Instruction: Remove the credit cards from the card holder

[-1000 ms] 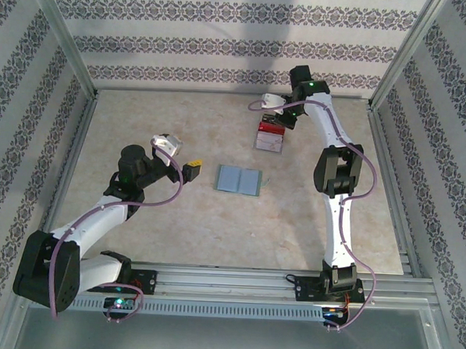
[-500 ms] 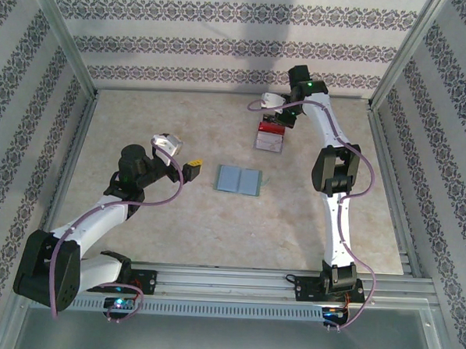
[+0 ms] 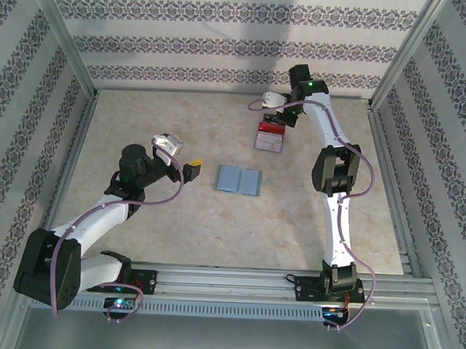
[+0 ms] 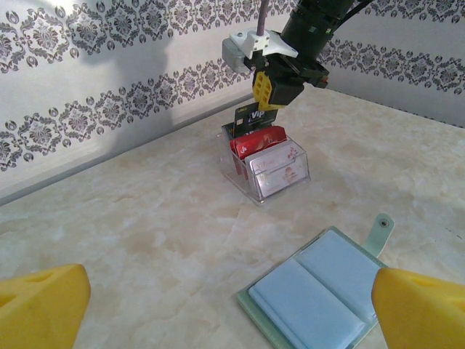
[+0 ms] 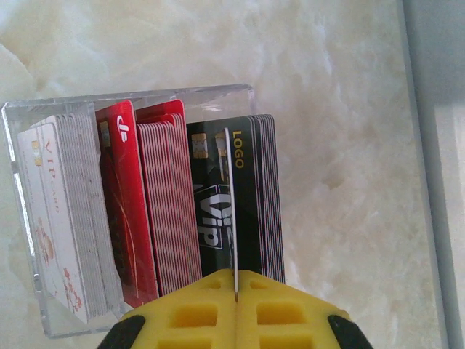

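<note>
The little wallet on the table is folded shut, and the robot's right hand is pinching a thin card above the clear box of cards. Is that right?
Not quite. The card holder is not folded shut: it lies open on the table with its two blue-grey panels facing up, as the left wrist view shows. The rest is right: the right gripper pinches a thin card above the clear box of cards.

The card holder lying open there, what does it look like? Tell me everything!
The card holder lies open and flat near the middle of the marble-look table. Inside are two blue-grey panels side by side, with a fold between. A pale green edge runs round them, and a small green tab with a snap dot sticks out from one side. It looks soft. No card shows on it, and only the table touches it.
</note>
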You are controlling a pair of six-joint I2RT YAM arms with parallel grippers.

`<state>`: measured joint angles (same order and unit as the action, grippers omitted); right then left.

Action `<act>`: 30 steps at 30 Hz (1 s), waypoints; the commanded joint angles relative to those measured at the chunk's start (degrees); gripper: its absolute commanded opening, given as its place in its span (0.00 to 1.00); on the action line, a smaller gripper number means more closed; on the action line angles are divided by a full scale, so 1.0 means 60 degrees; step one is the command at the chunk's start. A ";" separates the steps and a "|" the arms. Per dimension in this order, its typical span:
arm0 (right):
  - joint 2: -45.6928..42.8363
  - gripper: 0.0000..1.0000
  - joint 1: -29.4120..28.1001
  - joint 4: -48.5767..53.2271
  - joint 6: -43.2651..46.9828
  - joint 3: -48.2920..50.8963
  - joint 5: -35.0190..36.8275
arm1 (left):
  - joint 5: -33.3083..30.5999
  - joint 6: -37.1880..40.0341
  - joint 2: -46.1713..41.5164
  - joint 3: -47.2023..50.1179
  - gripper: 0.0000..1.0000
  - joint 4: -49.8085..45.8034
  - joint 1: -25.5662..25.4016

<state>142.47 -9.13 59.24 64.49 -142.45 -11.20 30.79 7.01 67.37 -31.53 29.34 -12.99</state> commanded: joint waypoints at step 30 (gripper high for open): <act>0.0432 0.14 0.0027 -0.0600 -0.0574 -0.0224 -0.0125 | 0.0028 -0.0106 0.0087 -0.0341 1.00 -0.0013 0.0116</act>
<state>143.55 -9.13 56.84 61.58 -142.52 -12.86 30.81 7.01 67.57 -31.55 29.34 -12.99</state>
